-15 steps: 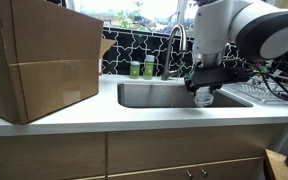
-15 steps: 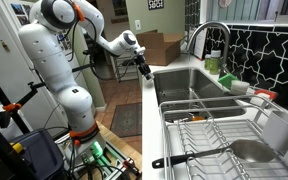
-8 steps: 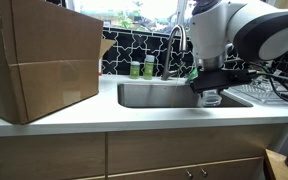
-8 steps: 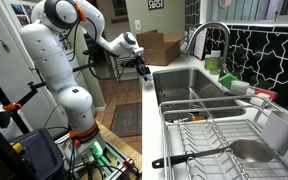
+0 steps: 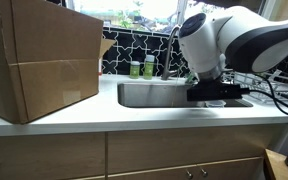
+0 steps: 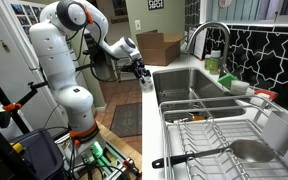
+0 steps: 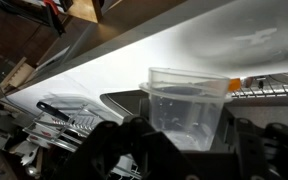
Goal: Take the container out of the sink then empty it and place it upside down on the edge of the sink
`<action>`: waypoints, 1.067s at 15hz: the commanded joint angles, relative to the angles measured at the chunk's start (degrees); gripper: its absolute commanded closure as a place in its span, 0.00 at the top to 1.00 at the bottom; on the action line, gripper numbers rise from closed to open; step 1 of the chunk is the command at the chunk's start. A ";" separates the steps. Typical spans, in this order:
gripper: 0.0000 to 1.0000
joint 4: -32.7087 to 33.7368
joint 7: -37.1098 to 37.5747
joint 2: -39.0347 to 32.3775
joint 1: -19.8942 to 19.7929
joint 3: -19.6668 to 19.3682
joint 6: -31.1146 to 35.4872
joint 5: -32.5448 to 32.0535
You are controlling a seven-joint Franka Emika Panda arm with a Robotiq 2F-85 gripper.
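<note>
A clear plastic container (image 7: 187, 105) sits between the two black fingers of my gripper (image 7: 189, 138), which is shut on it. The wrist view looks at its rim and side, and it looks tilted. In both exterior views my gripper (image 5: 210, 91) (image 6: 141, 70) hangs at the front edge of the steel sink (image 5: 154, 96) (image 6: 190, 84), near its corner. The arm and wrist partly hide the container in the first of these views. I cannot tell whether anything is inside it.
A large cardboard box (image 5: 42, 58) stands on the counter beside the sink. A faucet (image 5: 174, 40) (image 6: 212, 34) and green bottles (image 5: 142, 68) are behind it. A wire dish rack (image 6: 224, 140) with a large spoon lies next to the sink.
The wrist has rotated and swung toward the sink's front edge, tipping the container. The container showed below the gripper before; now the arm partly hides it in the first exterior view.
</note>
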State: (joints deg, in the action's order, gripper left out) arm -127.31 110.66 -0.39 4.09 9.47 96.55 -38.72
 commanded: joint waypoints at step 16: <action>0.37 6.62 9.86 -10.43 3.99 -1.94 -4.96 -4.22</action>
State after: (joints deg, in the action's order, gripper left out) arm -122.10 118.84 -8.80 6.88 8.50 92.52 -41.87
